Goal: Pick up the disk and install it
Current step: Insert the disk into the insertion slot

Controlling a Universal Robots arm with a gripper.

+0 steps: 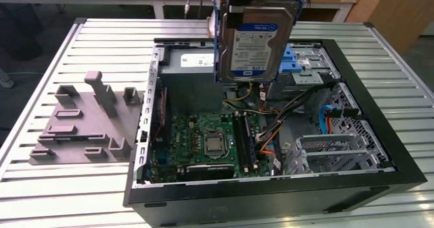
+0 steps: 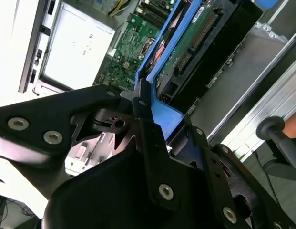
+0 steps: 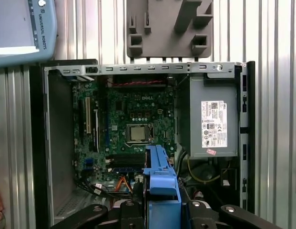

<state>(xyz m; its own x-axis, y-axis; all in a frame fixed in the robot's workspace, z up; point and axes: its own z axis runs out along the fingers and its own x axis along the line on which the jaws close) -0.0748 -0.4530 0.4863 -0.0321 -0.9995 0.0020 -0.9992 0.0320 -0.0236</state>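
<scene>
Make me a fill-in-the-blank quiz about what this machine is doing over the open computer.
1. The pincer is shut on the disk, whose plastic rails are ____.
2. The disk hangs ____ the open computer case, not inside it.
3. The power-supply box bears a ____ sticker.
4. The grey fixture lies to the exterior view's ____ of the case.
Missing words: blue; above; white; left.

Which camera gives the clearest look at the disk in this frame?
The exterior view: the disk hangs upright over the open computer case, label face showing. The second wrist view shows its blue rail and circuit-board side close up; the first wrist view shows the rail end-on.
</scene>
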